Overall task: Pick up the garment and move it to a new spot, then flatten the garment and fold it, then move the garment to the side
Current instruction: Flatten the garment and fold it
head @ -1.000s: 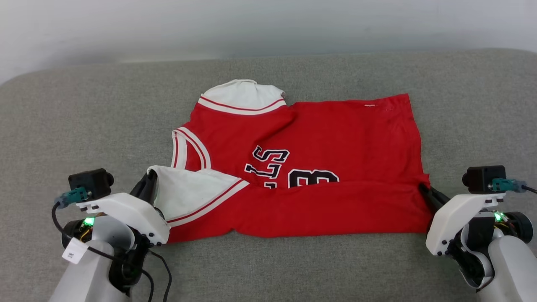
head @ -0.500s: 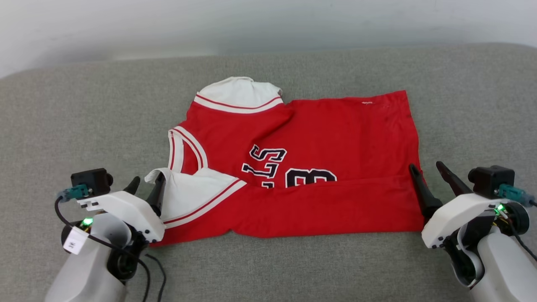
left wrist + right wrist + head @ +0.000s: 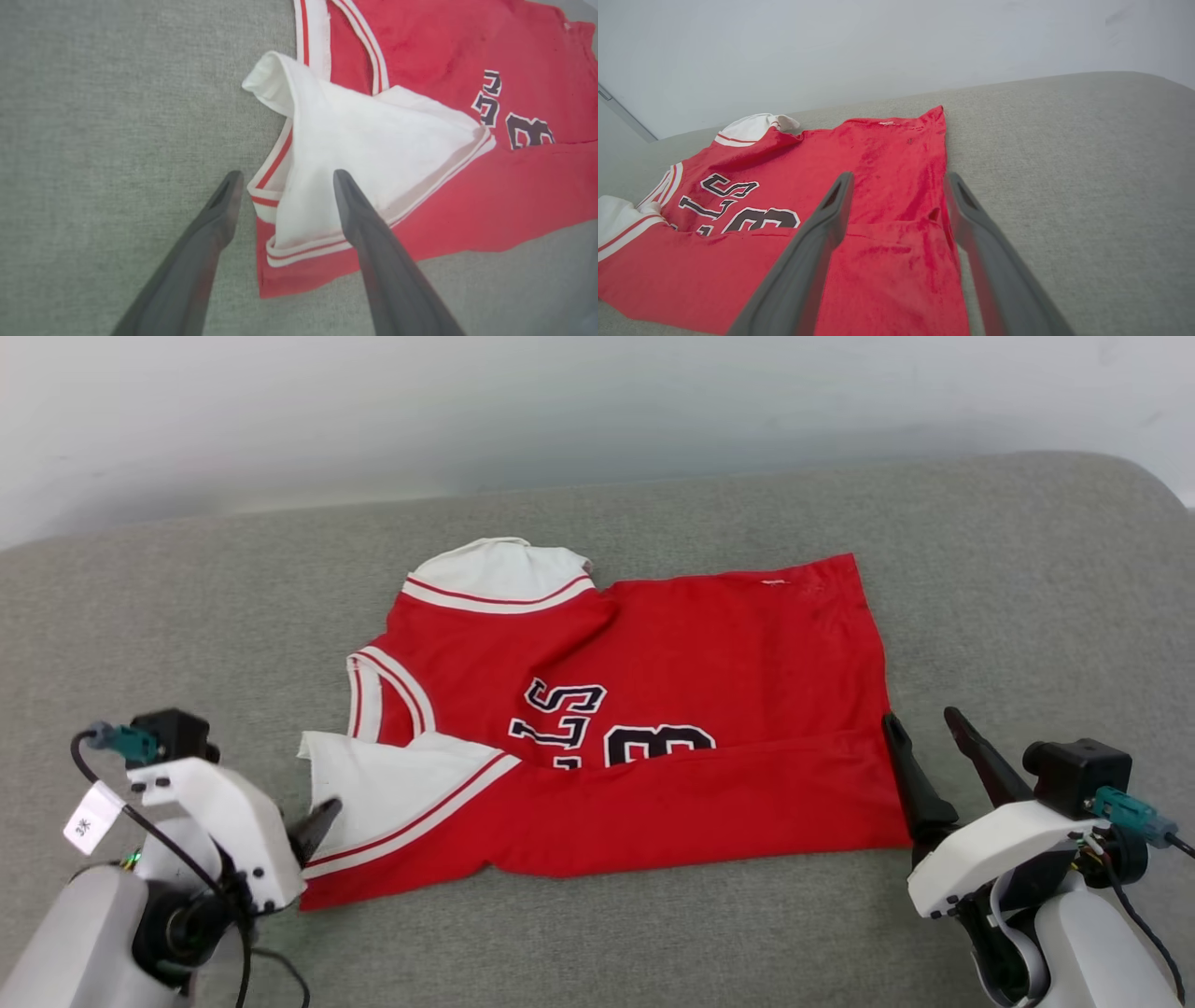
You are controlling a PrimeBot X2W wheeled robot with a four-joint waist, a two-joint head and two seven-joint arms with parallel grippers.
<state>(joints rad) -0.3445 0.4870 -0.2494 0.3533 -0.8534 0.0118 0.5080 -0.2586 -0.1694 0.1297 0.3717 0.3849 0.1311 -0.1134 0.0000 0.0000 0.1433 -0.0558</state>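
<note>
On the grey pad, the garment is lying partly folded. I'm seeing the left gripper and right gripper gaping, empty.

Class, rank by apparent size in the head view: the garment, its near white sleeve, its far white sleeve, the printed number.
garment
near white sleeve
far white sleeve, though farther from the camera
printed number, partly covered
</note>
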